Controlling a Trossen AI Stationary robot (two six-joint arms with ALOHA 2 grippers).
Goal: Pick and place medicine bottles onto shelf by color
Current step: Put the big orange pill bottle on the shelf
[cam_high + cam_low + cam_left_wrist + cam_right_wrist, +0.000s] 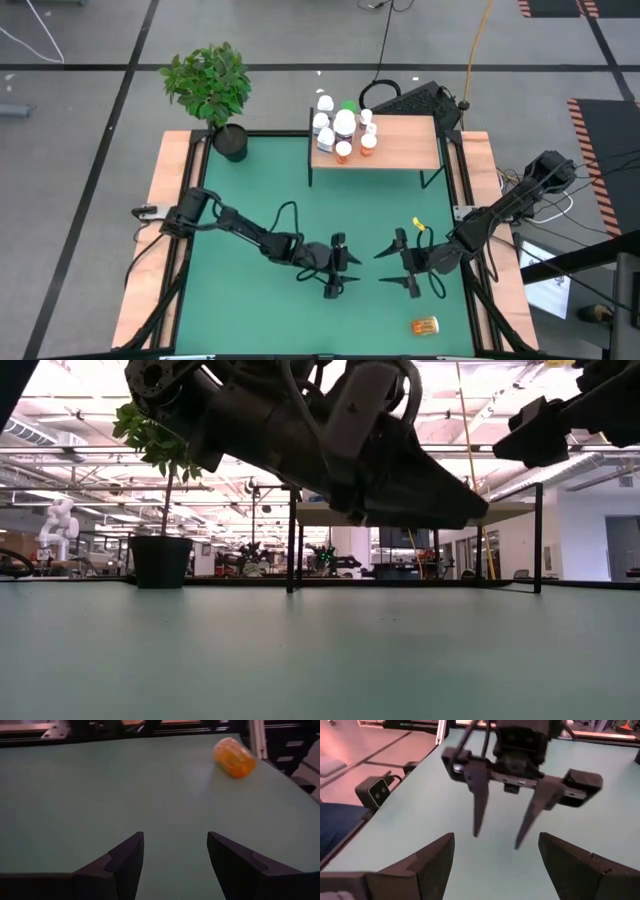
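The light-wood shelf (400, 142) stands at the mat's far side. On its left part stand several medicine bottles: white ones (322, 122), a green-capped one (348, 106) and amber ones (343, 150). One amber bottle (425, 325) lies on its side on the green mat near the front right; it also shows in the left wrist view (235, 757). My left gripper (345, 267) and right gripper (392, 266) hover over the mat's middle, facing each other, both open and empty. The left gripper's open fingers show in the right wrist view (499, 837).
A potted plant (212, 88) stands at the mat's far left corner, its pot (160, 560) on the mat's edge. The shelf's black legs (291, 540) stand on the mat. Wooden rails (160, 230) run along both sides. Bare green mat (250, 300) lies around the grippers.
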